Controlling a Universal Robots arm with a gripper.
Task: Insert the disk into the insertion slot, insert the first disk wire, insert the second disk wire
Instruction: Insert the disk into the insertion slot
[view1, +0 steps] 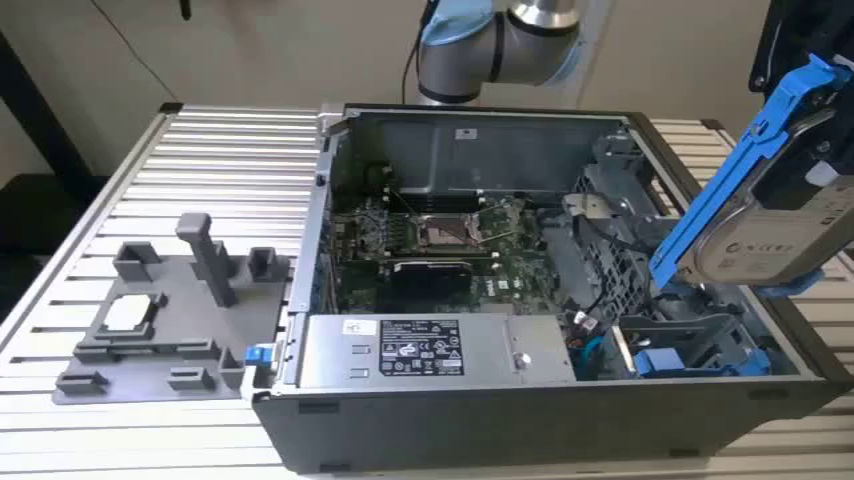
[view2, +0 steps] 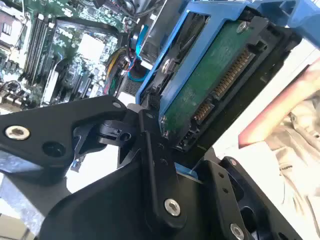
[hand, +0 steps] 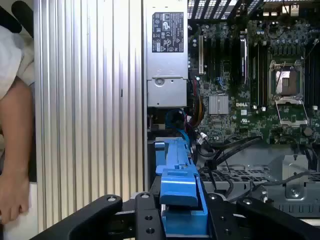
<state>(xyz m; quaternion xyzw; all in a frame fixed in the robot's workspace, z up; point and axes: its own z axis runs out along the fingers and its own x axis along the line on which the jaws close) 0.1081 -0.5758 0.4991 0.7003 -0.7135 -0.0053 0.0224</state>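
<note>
The disk (view1: 787, 215), a silver-grey drive with a white label in a bright blue carrier (view1: 741, 170), hangs tilted above the exterior view's right side of the open computer case. In both wrist views my gripper (hand: 182, 220) is shut on the blue carrier (hand: 177, 195). Its black fingers (view2: 155, 165) clamp the frame from both sides, and the disk's green circuit board and connectors (view2: 215, 85) face the second wrist camera. The insertion slot (view1: 667, 335) lies below the disk, in the grey drive cage at the case's near right corner.
Another blue-fronted drive (view1: 694, 360) sits in the cage, with blue cables (view1: 594, 350) beside it. The power supply (view1: 414, 350) and motherboard (view1: 441, 240) fill the case. A grey fixture (view1: 160, 320) stands on the slatted table. A person's hand (hand: 12, 150) rests nearby.
</note>
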